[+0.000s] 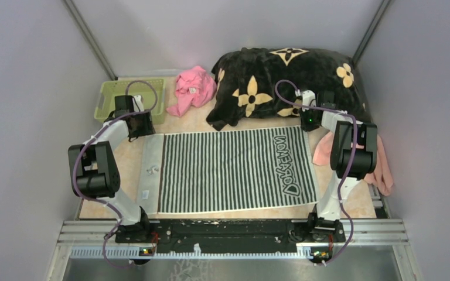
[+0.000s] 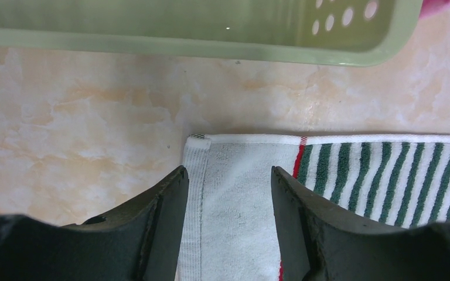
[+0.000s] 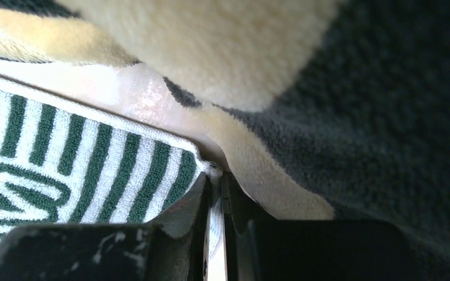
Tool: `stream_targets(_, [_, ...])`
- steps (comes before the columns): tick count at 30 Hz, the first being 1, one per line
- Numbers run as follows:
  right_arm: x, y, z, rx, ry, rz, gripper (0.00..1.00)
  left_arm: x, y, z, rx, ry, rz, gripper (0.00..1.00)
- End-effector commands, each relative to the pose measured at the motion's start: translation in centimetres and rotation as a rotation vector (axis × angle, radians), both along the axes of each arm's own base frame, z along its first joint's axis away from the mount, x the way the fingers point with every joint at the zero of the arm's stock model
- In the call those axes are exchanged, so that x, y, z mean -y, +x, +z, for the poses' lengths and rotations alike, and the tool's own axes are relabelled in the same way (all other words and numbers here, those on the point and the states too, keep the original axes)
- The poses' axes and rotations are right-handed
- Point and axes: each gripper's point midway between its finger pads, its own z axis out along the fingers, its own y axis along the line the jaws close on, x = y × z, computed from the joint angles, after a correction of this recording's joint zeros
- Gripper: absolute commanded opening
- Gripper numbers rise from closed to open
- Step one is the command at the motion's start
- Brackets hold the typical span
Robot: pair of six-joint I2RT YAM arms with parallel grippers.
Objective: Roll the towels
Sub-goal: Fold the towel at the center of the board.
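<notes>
The green-and-white striped towel (image 1: 228,170) lies spread flat across the table, with a plain white band at its left end. My left gripper (image 1: 142,127) is open above that white band's far corner (image 2: 228,175), its jaws wide apart astride the hem. My right gripper (image 1: 308,124) is shut on the striped towel's far right corner (image 3: 152,170), with the white edge pinched between the fingers. The salmon-pink towel (image 1: 381,167) lies at the right behind my right arm, mostly hidden.
A black blanket with tan flowers (image 1: 281,79) is heaped at the back, touching my right gripper (image 3: 387,105). A light green perforated basket (image 1: 123,96) stands at the back left, close beyond my left gripper (image 2: 211,29). A bright pink cloth (image 1: 193,88) lies between them.
</notes>
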Motion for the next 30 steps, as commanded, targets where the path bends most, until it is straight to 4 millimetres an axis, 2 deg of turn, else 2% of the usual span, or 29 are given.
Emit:
stream_targets(1, [1.9,-0.4,0.7,-0.004,-0.101,-0.019,0.07,-0.7,0.7,0.2,-0.003,0.030,-0.017,0.59])
stream_targets(6, [1.9,-0.3,1.7,0.032,-0.122,-0.016,0.07,-0.9,1.0,-1.0,-0.039,0.040,-0.032,0.55])
stream_targets(10, [1.6,-0.3,1.5,0.033,-0.134,-0.005,0.06,-0.6,1.3,-1.9,-0.068,0.025,-0.043,0.52])
stream_targets(19, [1.1,-0.5,1.1,0.031,-0.138,0.013,0.06,-1.5,2.4,-3.4,-0.092,0.048,-0.001,0.49])
stream_targets(24, [1.7,-0.4,1.2,0.032,-0.166,0.001,0.06,-1.3,0.9,-5.6,-0.184,0.071,-0.011,0.46])
stream_targets(30, [1.8,-0.3,1.7,0.040,-0.175,-0.002,0.06,-0.3,-0.4,-6.9,-0.245,0.047,-0.033,0.39])
